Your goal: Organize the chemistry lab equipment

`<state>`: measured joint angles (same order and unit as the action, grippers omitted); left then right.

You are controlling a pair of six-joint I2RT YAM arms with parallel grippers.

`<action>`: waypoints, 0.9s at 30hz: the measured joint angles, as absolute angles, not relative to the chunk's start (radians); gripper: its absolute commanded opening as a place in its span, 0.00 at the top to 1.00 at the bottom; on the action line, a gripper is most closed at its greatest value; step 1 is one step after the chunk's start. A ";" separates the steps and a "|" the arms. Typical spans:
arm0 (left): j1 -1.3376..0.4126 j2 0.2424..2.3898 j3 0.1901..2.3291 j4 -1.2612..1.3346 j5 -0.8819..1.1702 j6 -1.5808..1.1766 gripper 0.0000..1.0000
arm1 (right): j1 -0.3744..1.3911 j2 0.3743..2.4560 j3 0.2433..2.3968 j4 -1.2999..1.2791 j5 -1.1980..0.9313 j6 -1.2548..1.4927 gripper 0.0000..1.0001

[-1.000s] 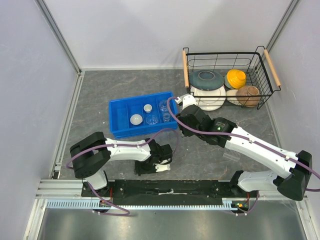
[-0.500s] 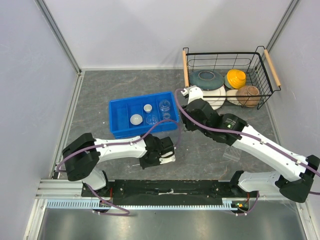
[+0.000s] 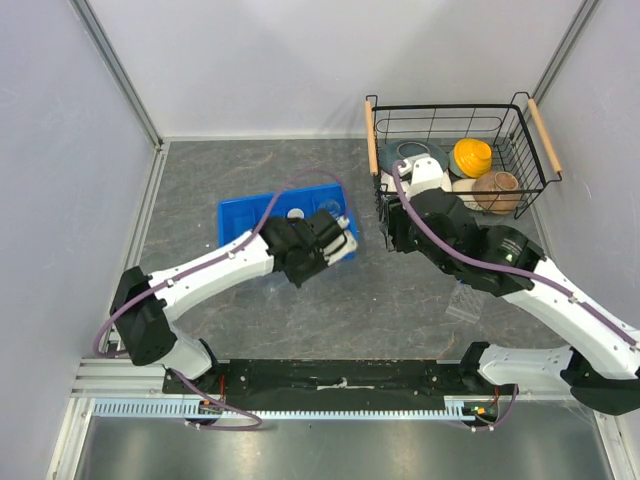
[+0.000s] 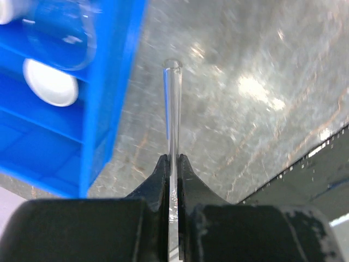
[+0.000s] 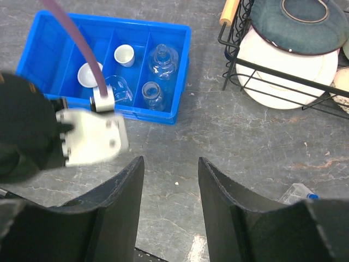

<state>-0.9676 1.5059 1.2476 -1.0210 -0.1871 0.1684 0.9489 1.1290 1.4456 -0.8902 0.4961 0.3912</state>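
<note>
Left gripper is clamped tight on a thin clear glass tube, pinched between both fingers near its upper end. The tube's open rim points away from the wrist camera. From that wrist, the tube sits just beside the outer wall of the blue tray, with grey table behind it. Whether it touches anything there is not clear. From above, the left arm reaches out over the tray's near right corner.

Inside the tray, the right wrist view shows the white round dish in the second compartment from the left. The tiny white cup shares the next one with a clear beaker. Two more glass vessels stand in the right-hand compartment.

Right gripper hangs over bare table between the tray and the wire basket, fingers spread wide and holding nothing. The basket carries a blue-grey plate on top of a white plate. From above, a yellow bowl and a brown bowl sit at its right side.

Off on the table, well apart from the tray, lies a blue-capped tube in clear plastic, too small to make out further
</note>
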 measured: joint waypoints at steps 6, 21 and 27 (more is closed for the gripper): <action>-0.829 1.525 1.426 -1.043 -0.184 0.141 0.98 | 0.964 1.109 1.495 -0.919 0.518 0.397 0.50; -0.329 1.663 1.617 -1.075 -0.045 0.035 0.98 | 0.987 1.106 1.461 -0.891 0.531 0.397 0.52; -0.242 1.730 1.596 -1.045 0.032 -0.006 0.98 | 0.987 1.110 1.413 -0.878 0.533 0.396 0.52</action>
<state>-0.2417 1.7298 1.5959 -1.0447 0.0319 -0.0063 0.9867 1.1099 1.4128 -0.8783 0.5335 0.3962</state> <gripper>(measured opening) 0.047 0.483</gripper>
